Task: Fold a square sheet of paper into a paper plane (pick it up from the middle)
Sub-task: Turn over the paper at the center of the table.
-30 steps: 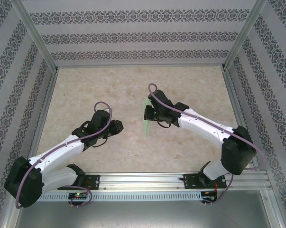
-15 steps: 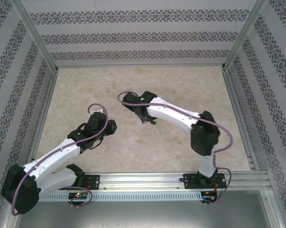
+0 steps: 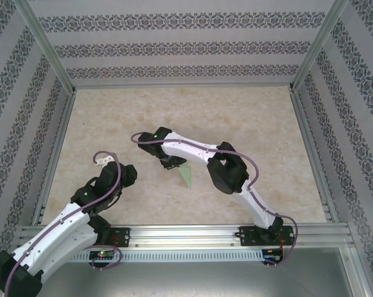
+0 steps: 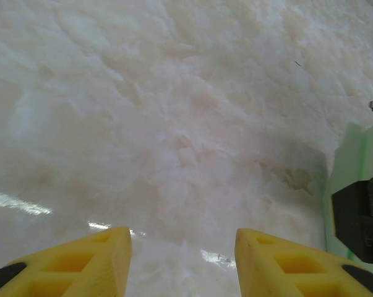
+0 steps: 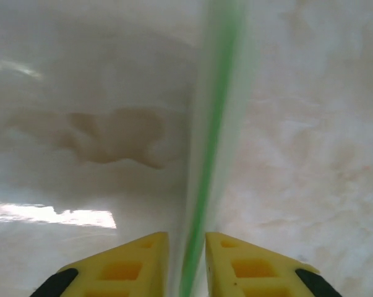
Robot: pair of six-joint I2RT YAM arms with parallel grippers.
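The task looked near its end: the pale green paper plane [image 3: 187, 175] was slim and folded, near the middle of the surface [image 3: 254, 124]. The right hand [image 5: 186, 250] had it between two narrowly parted fingers; whether they pinched it could not be told. The left hand [image 4: 183, 244] was released, with nothing between its fingers. The next move probably called for a clean letting go, without tipping the plane. The right wrist view gave the paper edge-on and blurred; the top view gave its pointed outline.
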